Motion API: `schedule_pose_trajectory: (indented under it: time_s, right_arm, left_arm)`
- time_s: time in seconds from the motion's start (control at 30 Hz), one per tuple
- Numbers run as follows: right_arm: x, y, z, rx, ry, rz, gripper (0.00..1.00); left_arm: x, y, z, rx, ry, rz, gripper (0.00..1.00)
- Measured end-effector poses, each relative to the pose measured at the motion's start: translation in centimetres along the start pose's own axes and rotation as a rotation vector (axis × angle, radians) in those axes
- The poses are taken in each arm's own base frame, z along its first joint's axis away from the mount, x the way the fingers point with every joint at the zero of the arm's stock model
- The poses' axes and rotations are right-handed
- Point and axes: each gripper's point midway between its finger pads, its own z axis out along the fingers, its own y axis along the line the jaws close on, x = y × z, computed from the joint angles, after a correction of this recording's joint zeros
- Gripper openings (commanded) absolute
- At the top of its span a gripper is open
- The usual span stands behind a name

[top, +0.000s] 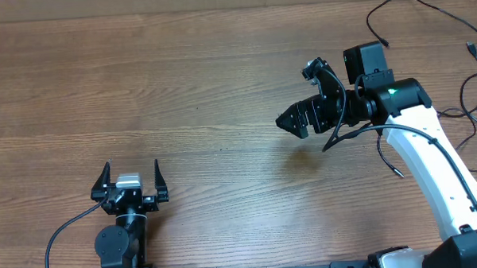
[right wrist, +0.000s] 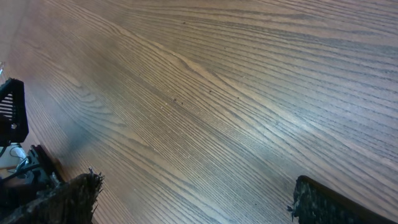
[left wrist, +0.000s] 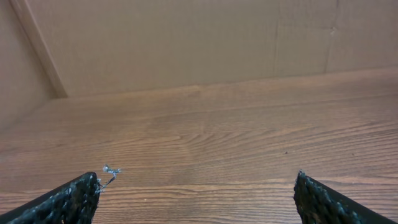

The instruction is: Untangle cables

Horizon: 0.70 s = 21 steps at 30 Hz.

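No untangling had begun, by the look of it: neither arm held anything. The cables (top: 370, 19) lay loose in the upper right corner of the overhead view. One thin black cord curved there to a small plug, and more strands trailed down the right edge of the frame. How far they crossed one another could not be made out.

The left gripper (top: 131, 171) sat at the lower left, well apart from them. Its jaws were spread as wide as they go over bare wooden table (top: 181, 88), and its wrist view showed only wood grain between the tips. The right gripper (top: 301, 96) hung right of centre, near the cords but pointing away from them towards the left. It too gaped fully and gripped nothing, and its wrist camera saw tabletop and, at the left edge, part of the other arm.

The step in hand was probably the reach. The next move likely called for the right gripper to swing back towards the upper right and come down on a single strand, clear of its own arm wiring.
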Motion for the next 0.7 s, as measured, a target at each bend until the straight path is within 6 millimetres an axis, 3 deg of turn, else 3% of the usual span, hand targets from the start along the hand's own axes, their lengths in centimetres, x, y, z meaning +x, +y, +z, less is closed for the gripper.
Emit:
schedule_pose_trajectory:
  time_s: [0.7]
  right_arm:
    - [-0.4, -1.9, 0.4, 0.107, -0.040, -0.040, 1.00]
  left_arm:
    - [0.0, 0.0, 0.0, 0.000, 0.000, -0.001, 0.99]
